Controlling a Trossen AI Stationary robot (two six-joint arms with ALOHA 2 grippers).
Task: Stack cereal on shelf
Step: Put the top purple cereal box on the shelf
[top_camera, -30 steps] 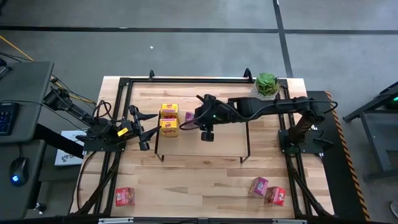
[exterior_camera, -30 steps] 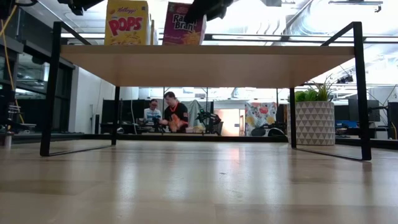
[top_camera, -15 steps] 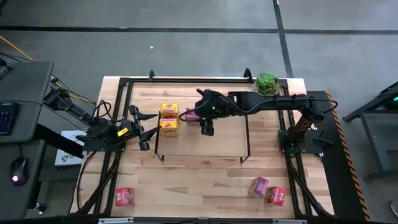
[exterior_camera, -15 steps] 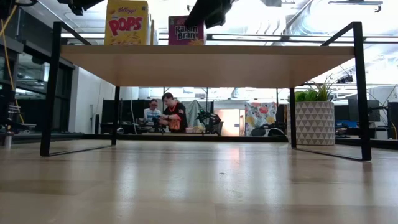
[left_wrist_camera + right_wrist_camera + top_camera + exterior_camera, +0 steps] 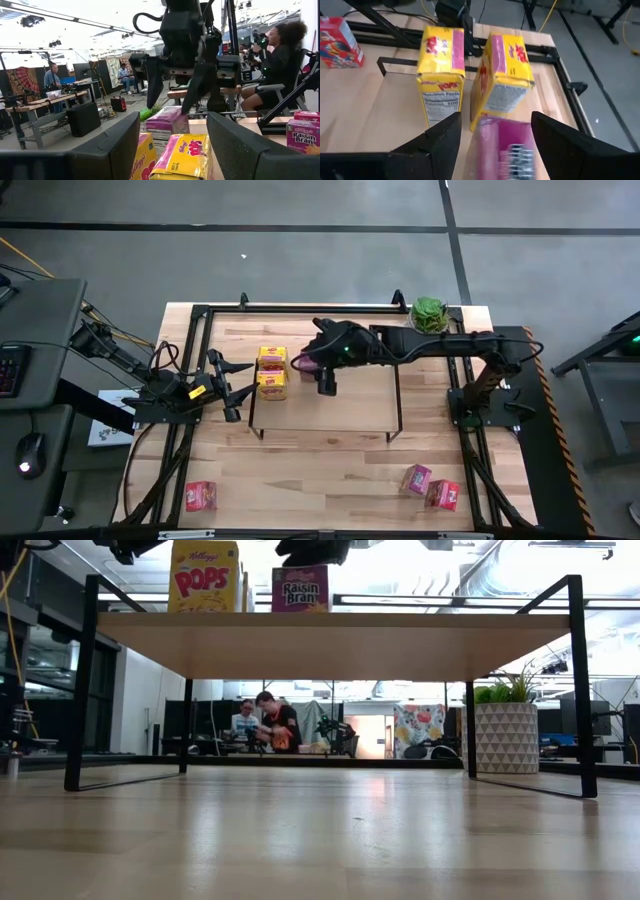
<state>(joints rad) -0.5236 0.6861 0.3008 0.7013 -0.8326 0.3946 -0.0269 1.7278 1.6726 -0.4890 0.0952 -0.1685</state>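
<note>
Shelf point(image 5: 350, 405) free right of the magenta box point(image 5: 304, 364).

Bright ceiling light blows out the low view and glares off my surface point(image 5: 320, 840); near my right hand, the pink box point(image 5: 506, 145) is smeared with blur.

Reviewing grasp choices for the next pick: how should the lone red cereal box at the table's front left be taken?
Probably from straight above, closing on two opposite sides of the red box. It sits alone on the table, with nothing touching it. The open left gripper is nearer.
</note>
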